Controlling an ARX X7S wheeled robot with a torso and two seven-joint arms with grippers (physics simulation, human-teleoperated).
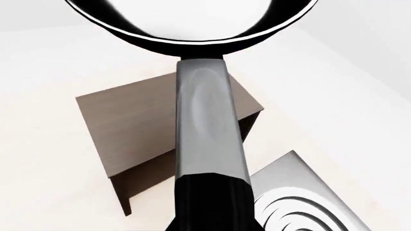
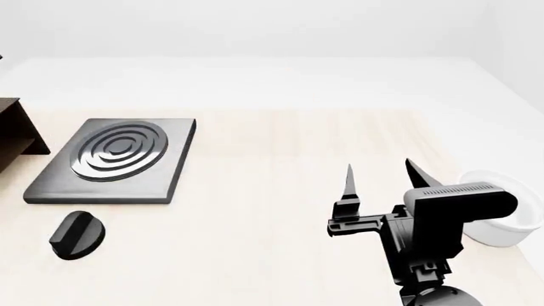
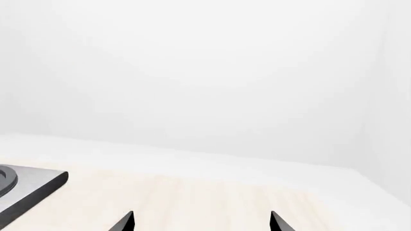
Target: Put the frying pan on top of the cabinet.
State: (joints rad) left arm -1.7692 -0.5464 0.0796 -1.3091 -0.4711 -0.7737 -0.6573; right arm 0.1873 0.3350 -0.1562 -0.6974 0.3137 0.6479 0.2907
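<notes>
Starting at the far left of the head view, only a corner of the cabinet [image 2: 15, 137] was visible, dark brown and cut off by the picture's edge. Just beside it lay the grey burner plate [image 2: 111, 159] with its concentric rings, flat on the pale surface [image 2: 272, 146]. In front of the plate, apart from it, a small black knob [image 2: 78, 234] rested on the surface. The left arm itself did not show in the head view.

In the left wrist view, the frying pan [image 1: 192, 21] was lifted in the air, above the cabinet [image 1: 138, 120] and the burner plate [image 1: 301, 192]. Its glossy round bowl filled the upper edge of that picture, and its long grey handle [image 1: 209, 125] ran straight toward the camera. The near end of the handle became black close to the lens. The left tool's fingertips were seen there at the bottom edge, closed on the handle.

Further right in the head view, the right tool [image 2: 380, 182] stood above the surface with its two pointed fingers [image 2: 348, 185] apart and nothing between them. A white bowl [image 2: 501, 220] sat just behind it at the right edge, partly hidden by the black arm.
</notes>
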